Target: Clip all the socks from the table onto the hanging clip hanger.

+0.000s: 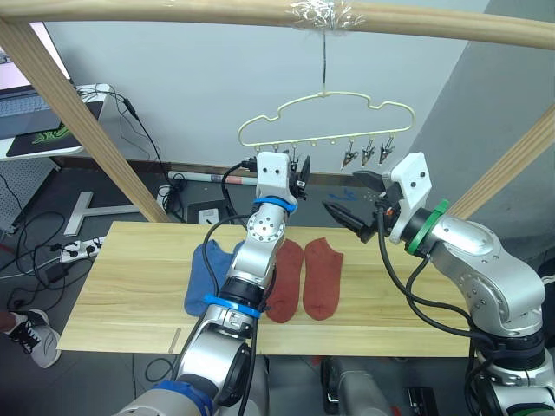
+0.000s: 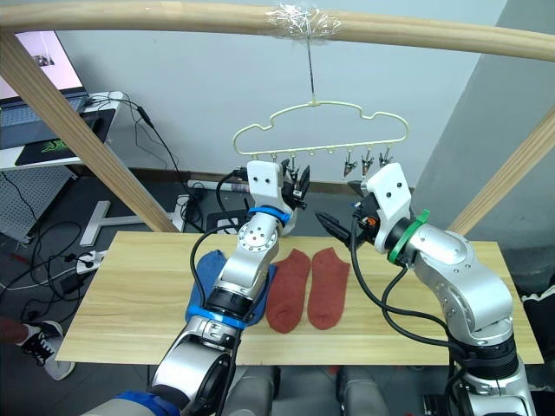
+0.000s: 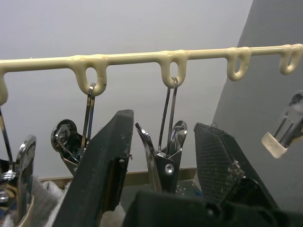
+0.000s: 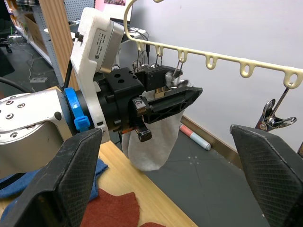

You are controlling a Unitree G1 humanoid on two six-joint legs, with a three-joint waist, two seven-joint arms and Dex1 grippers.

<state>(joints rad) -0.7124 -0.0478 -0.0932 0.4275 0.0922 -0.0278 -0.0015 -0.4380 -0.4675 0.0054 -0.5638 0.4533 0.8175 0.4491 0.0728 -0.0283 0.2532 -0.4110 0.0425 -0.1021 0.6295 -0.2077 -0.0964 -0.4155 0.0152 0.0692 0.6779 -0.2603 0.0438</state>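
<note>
The pale-yellow clip hanger (image 1: 325, 117) hangs by its hook from the top beam. My left gripper (image 1: 299, 178) is raised to its row of clips. Its fingers (image 3: 109, 170) stand open on either side of one metal clip (image 3: 163, 158), apart from it. A light grey sock (image 4: 151, 142) hangs just beyond that gripper; its top is hidden. On the table (image 1: 130, 295) lie two blue socks (image 1: 204, 277) and two rust red socks (image 1: 286, 282), partly behind my left arm. My right gripper (image 1: 347, 195) hovers open and empty to the right, below three free clips (image 1: 368, 154).
A thick wooden beam (image 1: 260, 13) crosses overhead, with slanted posts at the left (image 1: 78, 113) and right (image 1: 512, 165). Cables and a power strip (image 1: 78, 247) lie on the floor beyond the table's left end. A desk with a laptop (image 1: 35, 121) stands far left.
</note>
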